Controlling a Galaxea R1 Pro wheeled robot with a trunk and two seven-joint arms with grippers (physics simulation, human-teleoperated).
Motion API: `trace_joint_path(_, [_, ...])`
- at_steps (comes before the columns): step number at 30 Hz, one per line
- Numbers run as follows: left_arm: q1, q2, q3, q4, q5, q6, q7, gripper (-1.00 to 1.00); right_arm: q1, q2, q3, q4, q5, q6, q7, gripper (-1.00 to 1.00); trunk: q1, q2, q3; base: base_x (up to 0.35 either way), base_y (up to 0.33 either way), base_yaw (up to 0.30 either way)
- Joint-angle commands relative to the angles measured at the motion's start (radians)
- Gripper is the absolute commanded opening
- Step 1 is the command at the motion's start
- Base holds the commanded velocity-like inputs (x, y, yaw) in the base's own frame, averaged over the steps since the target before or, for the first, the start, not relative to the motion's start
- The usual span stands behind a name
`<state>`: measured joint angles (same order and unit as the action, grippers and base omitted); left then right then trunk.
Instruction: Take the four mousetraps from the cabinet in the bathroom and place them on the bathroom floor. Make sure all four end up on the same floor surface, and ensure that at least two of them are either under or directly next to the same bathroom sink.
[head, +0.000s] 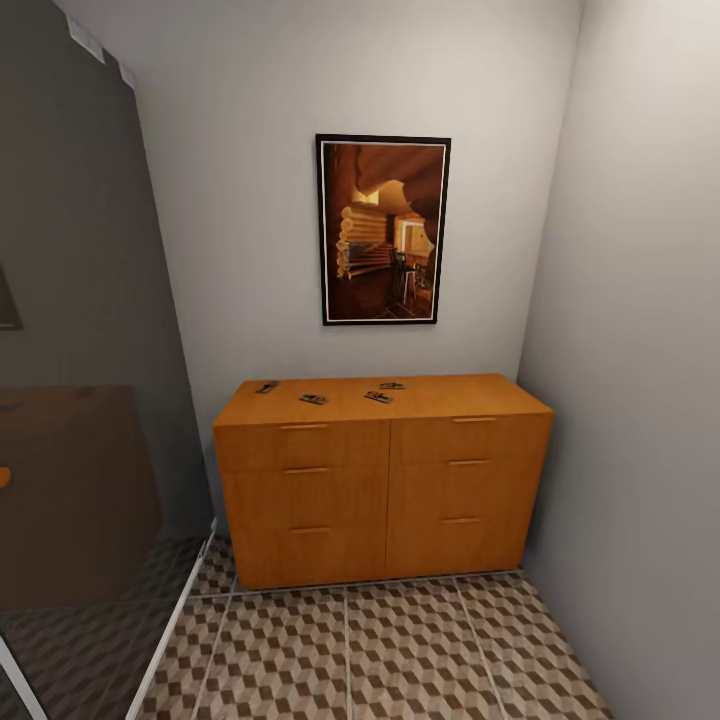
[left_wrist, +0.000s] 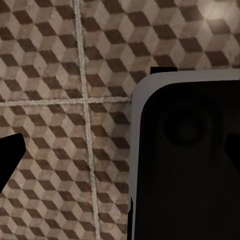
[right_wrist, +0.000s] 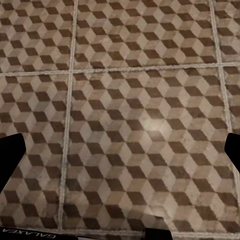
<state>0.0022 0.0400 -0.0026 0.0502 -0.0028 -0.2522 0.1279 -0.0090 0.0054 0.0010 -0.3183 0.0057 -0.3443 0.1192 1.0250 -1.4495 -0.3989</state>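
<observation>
Both arms point down at the bathroom floor (right_wrist: 145, 125). In the right wrist view the right gripper (right_wrist: 120, 155) shows as 2 dark fingertips (right_wrist: 11, 155) at opposite edges of the picture — spread wide, with bare tile between them. In the left wrist view 1 dark fingertip (left_wrist: 10, 155) of the left gripper (left_wrist: 120, 160) juts in at one edge, and a second dark shape at the opposite edge blends into the robot's base (left_wrist: 190, 165), a black, rounded-corner panel with a pale grey rim; I cannot tell how far this gripper is spread.

The floor is large square tiles printed with a brown, beige and white cube pattern, matte and slightly mottled, split by pale grout lines.

The cabinet (head: 385, 480) is an orange-brown wooden chest with a smooth flat top and slim bar handles on its drawer fronts, standing against the grey wall below a black-framed picture (head: 383, 230). The 4 mousetraps (head: 313, 399) — tiny flat dark rectangles with grey metal parts — lie apart on the cabinet's top, toward its left and middle. Left of the cabinet stands a dark glassy panel (head: 90, 400) in a pale frame.
</observation>
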Motion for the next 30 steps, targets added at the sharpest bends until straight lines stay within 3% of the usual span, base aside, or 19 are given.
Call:
trace_joint_path(1, [-0.001, 0.0, 0.0, 0.002, 0.0, -0.005, 0.003, 1.0, -0.001, 0.0, 0.0, 0.001, 0.0, -0.003, 0.002, 1.0, 0.0, -0.001, -0.001, 0.0, 0.0, 0.0])
trace_joint_path(24, [-0.001, -0.001, 0.0, 0.003, 0.0, -0.005, 0.003, 1.0, 0.0, -0.001, 0.0, 0.001, 0.0, -0.002, 0.002, 1.0, 0.0, -0.001, -0.001, 0.0, 0.0, 0.0])
trace_joint_path(30, [-0.001, -0.024, 0.0, 0.001, 0.0, -0.006, 0.003, 1.0, 0.0, -0.001, 0.001, 0.001, 0.0, -0.002, 0.002, 1.0, 0.0, -0.001, -0.001, 0.0, 0.0, 0.0])
